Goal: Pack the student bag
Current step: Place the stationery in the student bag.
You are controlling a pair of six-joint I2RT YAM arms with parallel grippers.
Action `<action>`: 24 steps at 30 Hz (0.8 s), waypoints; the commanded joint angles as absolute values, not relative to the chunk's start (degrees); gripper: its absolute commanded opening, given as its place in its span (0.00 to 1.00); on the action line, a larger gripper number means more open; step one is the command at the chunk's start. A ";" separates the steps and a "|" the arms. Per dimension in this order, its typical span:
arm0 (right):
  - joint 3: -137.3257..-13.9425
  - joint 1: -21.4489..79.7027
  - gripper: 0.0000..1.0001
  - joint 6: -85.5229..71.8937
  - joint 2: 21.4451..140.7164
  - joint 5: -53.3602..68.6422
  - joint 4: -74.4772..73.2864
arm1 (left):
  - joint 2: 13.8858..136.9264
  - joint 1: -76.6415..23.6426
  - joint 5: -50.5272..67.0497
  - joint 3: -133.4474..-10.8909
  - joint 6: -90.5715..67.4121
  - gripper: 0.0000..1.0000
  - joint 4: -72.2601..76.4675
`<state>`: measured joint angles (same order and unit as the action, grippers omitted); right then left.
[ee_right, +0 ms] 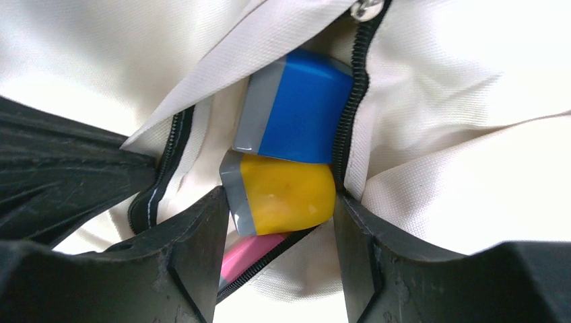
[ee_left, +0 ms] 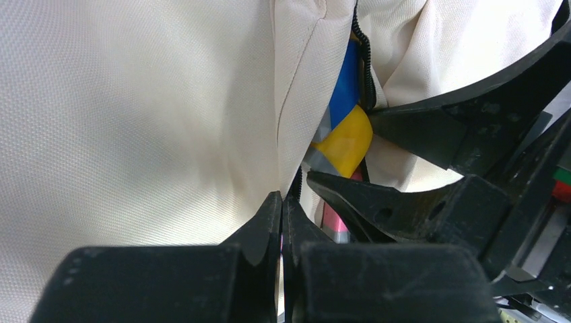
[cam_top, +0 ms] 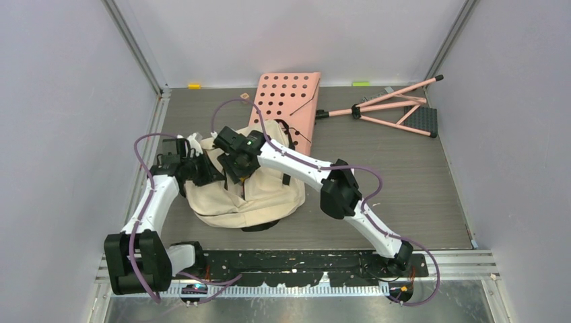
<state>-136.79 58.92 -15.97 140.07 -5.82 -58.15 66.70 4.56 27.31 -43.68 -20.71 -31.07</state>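
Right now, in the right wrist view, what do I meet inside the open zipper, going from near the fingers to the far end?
Inside the student bag: pink object → yellow block with a grey edge → blue block with a grey edge → metal zipper pull.

Pink perforated board lies flat at the far side of the grey wood-grain desk. To its right lies a folded pink stand with a black textured plate. Yellow tag and green tag mark the far edge.
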 commanded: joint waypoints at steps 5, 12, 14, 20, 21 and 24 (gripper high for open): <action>-134.77 56.25 0.68 -13.86 137.22 -15.34 -59.20 | 64.61 4.66 29.18 -44.44 -20.70 0.00 -32.00; -131.22 56.63 0.75 -14.88 128.11 -9.23 -53.66 | 64.78 4.61 29.09 -43.77 -20.73 0.00 -31.56; -129.64 56.73 0.75 -15.16 125.65 -9.29 -52.42 | 65.00 4.66 29.09 -43.77 -20.66 0.00 -31.47; -125.89 56.86 0.73 -18.22 121.46 -10.47 -51.56 | 65.22 4.65 29.36 -43.60 -20.60 0.00 -31.47; -125.34 56.87 0.71 -18.51 121.42 -11.32 -51.91 | 65.29 4.61 29.36 -43.55 -20.65 0.00 -31.39; -126.20 56.87 0.65 -18.72 123.51 -11.73 -53.84 | 65.62 4.66 29.66 -43.59 -20.65 0.00 -31.29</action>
